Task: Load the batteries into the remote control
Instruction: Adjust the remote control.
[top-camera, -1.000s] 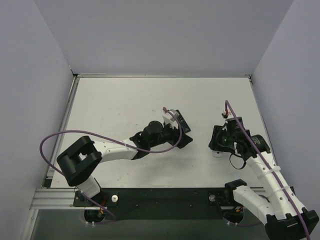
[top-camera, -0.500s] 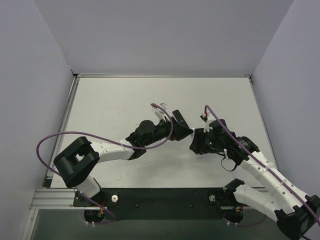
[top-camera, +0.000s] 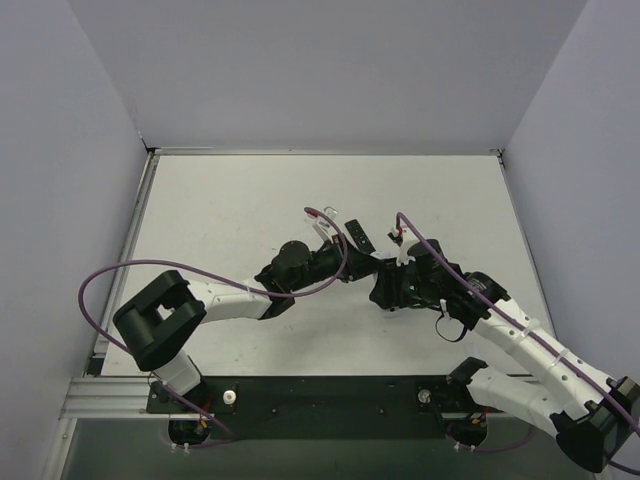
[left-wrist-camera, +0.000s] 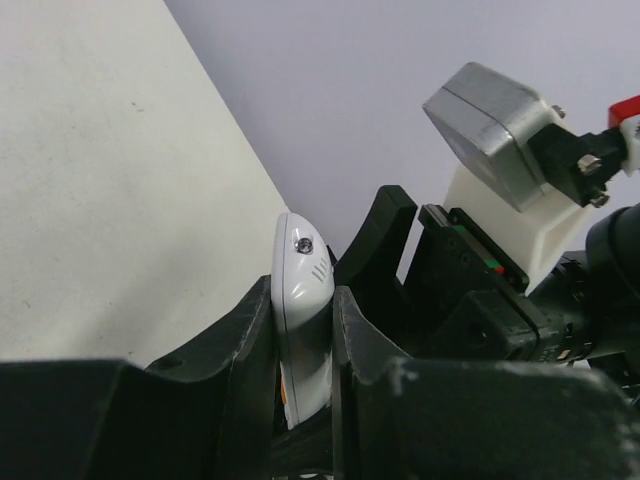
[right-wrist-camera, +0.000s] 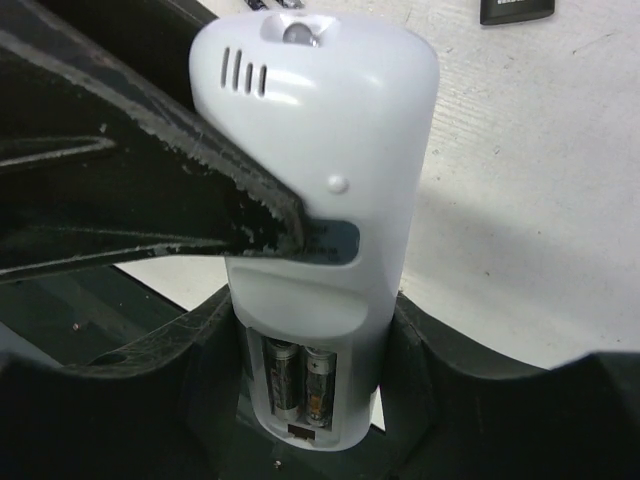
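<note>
Showing the white remote control (right-wrist-camera: 320, 150) raised off the table (top-camera: 220, 210) at mid-workspace, where the two arms meet. Its plain back faces the right wrist camera. At the lower end of that back the battery bay (right-wrist-camera: 298, 375) stands uncovered, with two batteries (right-wrist-camera: 300, 385) lying side by side inside it, reddish-orange bands visible.

The left gripper (left-wrist-camera: 300, 310) is clamped across the body of the remote control, one finger on each broad face. This grip presumably keeps the bay turned toward the other arm. The right gripper (right-wrist-camera: 312, 310) straddles the bay end, one finger to each side and very near the casing. Whether those fingers press on it cannot be told from these views. The pose suggests seating or checking the cells; loading appears largely complete, and no bay cover is visible.

A slimmer black remote (top-camera: 357, 236) lies flat on the table just beyond the grippers, apart from both. The table is matt white with faint scuffs. Plain pale grey walls (top-camera: 330, 70) enclose it at the back and on both sides. A purple cable (top-camera: 110, 280) loops from the left arm.
</note>
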